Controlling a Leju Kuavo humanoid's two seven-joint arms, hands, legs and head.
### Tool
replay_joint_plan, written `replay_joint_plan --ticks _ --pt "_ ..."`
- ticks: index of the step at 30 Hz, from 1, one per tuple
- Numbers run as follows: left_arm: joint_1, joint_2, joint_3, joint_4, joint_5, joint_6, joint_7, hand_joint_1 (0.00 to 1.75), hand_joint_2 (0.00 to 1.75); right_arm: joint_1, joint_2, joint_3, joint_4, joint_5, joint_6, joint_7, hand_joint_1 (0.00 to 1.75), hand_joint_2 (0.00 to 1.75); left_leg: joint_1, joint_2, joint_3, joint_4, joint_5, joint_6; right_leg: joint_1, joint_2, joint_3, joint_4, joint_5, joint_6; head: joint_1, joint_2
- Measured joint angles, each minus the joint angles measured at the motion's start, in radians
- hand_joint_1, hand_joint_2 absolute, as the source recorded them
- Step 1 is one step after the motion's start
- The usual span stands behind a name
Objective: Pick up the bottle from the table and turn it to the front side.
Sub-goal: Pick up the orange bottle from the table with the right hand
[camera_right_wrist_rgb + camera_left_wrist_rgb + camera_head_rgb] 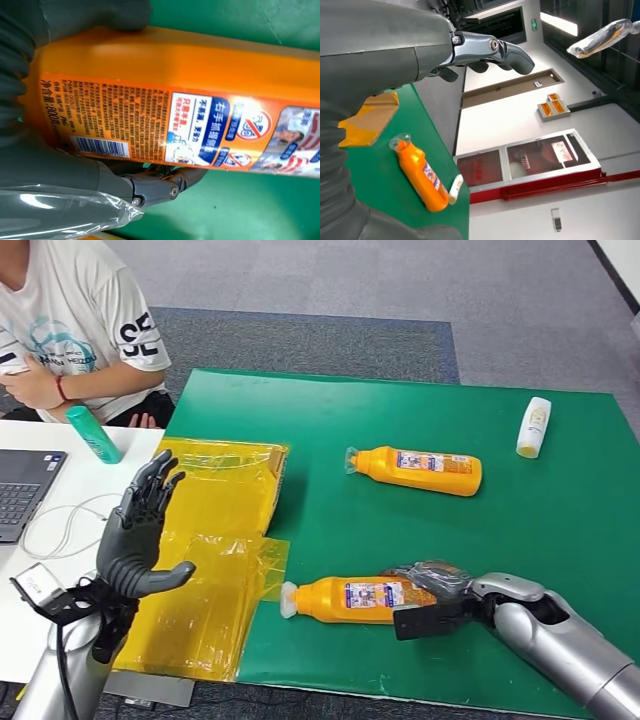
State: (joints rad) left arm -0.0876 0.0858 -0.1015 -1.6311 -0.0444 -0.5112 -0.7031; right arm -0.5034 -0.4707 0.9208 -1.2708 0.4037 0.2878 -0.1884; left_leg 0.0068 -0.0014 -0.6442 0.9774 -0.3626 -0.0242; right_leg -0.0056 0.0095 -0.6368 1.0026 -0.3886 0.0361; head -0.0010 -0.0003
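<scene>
The right hand (432, 592) is wrapped around the base end of an orange bottle (349, 598), which lies on its side near the front edge of the green table (573, 520) with its back label and barcode facing up. The left hand (140, 530) is raised with fingers spread, holding nothing, over yellow plastic sheets (219, 540) at the table's left edge. A second orange bottle (416, 471) lies mid-table, and a small white bottle (533, 427) lies near the far right corner.

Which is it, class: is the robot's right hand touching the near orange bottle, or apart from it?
Touching. In the right wrist view the right hand wraps the near orange bottle, thumb above and fingers below, pressed against it with no gap.
</scene>
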Motion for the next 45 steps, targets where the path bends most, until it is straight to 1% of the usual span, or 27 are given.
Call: replay_joint_plan --ticks 7,12,16,21,24,28,34,40,45 --pt "0.008 0.000 0.000 -0.001 0.000 0.006 0.000 0.00 1.75 0.025 0.000 -0.010 0.001 -0.031 -0.040 -0.004 1.75 1.75 0.000 0.000 0.001 0.000 0.000 0.000 0.000 0.000 0.000 0.000 0.000 0.000 0.000 0.000" --pt "0.017 -0.001 0.000 -0.002 -0.002 0.012 0.000 0.00 1.75 0.055 0.000 -0.037 0.001 -0.052 -0.072 -0.005 1.75 1.75 0.000 0.000 0.002 0.000 0.000 0.000 0.000 0.000 0.002 0.000 -0.001 0.000 0.000 0.000" --pt "0.021 -0.001 0.000 -0.002 -0.002 0.012 0.000 0.00 1.75 0.086 0.001 -0.075 0.000 -0.092 -0.085 -0.019 1.75 1.75 0.000 0.000 0.002 0.000 0.000 0.000 0.000 0.000 0.003 0.000 -0.001 0.000 0.000 0.000" --pt "0.022 -0.001 0.000 -0.002 -0.002 0.011 0.000 0.00 1.75 0.151 0.019 -0.154 0.000 -0.194 -0.079 -0.073 1.75 1.75 0.000 0.000 0.002 0.000 -0.001 0.000 0.000 0.000 0.003 0.000 -0.001 0.000 0.000 0.000" --pt "0.023 -0.001 0.000 -0.002 -0.002 0.010 0.000 0.00 1.75 0.202 0.046 -0.218 0.000 -0.266 -0.061 -0.115 1.75 1.75 0.000 0.000 0.002 0.000 -0.001 0.000 0.000 0.000 0.003 0.000 -0.001 0.000 0.000 0.000" --pt "0.026 -0.001 0.000 -0.002 -0.001 0.009 0.000 0.00 1.75 0.265 0.092 -0.318 -0.006 -0.360 -0.012 -0.166 1.75 1.75 0.000 0.000 0.001 0.000 -0.001 0.000 0.000 0.000 0.002 0.000 -0.002 0.000 0.000 0.000" --pt "0.034 0.000 0.000 -0.002 -0.005 0.009 0.000 0.00 1.75 0.320 0.170 -0.472 -0.035 -0.480 0.082 -0.204 1.75 1.75 0.000 0.000 0.000 0.000 -0.001 0.000 0.000 0.000 0.001 0.000 -0.002 0.001 0.000 0.000" --pt "0.035 0.000 -0.001 0.010 -0.045 0.025 0.000 0.00 1.75 0.338 0.258 -0.583 -0.072 -0.526 0.131 -0.218 1.75 1.75 0.000 0.000 0.000 0.000 -0.002 0.000 0.000 0.000 0.000 0.000 -0.003 0.001 0.000 0.000" --pt "0.033 -0.002 -0.002 0.036 -0.052 0.021 0.000 0.00 1.75 0.345 0.327 -0.627 -0.120 -0.514 0.133 -0.219 1.75 1.75 0.000 0.000 0.000 0.000 -0.002 0.000 0.000 0.000 0.000 0.000 -0.003 0.001 0.000 0.000"
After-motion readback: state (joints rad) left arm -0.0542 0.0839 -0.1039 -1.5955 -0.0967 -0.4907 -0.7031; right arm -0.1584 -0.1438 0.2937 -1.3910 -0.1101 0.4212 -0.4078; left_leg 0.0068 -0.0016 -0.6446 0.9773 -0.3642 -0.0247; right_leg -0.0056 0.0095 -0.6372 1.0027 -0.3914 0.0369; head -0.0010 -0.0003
